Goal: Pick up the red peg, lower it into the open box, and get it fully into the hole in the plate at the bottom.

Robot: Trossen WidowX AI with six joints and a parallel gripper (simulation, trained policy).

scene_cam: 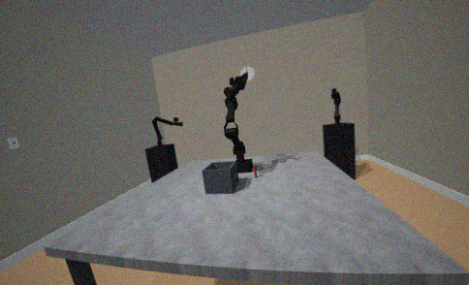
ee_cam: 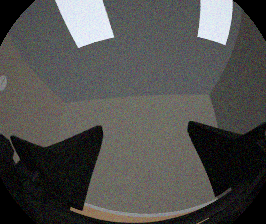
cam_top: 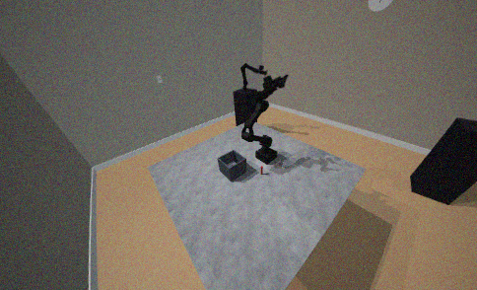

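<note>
The red peg [cam_top: 261,170] [scene_cam: 255,172] stands upright, with no legible writing on it.

The box's [cam_top: 232,170] [scene_cam: 220,180] floor is hidden behind its walls in the exterior view.

Red peg [cam_top: 261,170] [scene_cam: 255,172] upright beside open box [cam_top: 231,169] [scene_cam: 220,178]

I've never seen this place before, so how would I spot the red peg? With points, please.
On the grey table [cam_top: 257,217] [scene_cam: 272,223], find the open box [cam_top: 232,170] [scene_cam: 220,180]. Beside it, apart, stands the red peg [cam_top: 261,170] [scene_cam: 255,172]: thin, upright, the only red thing there.
</note>
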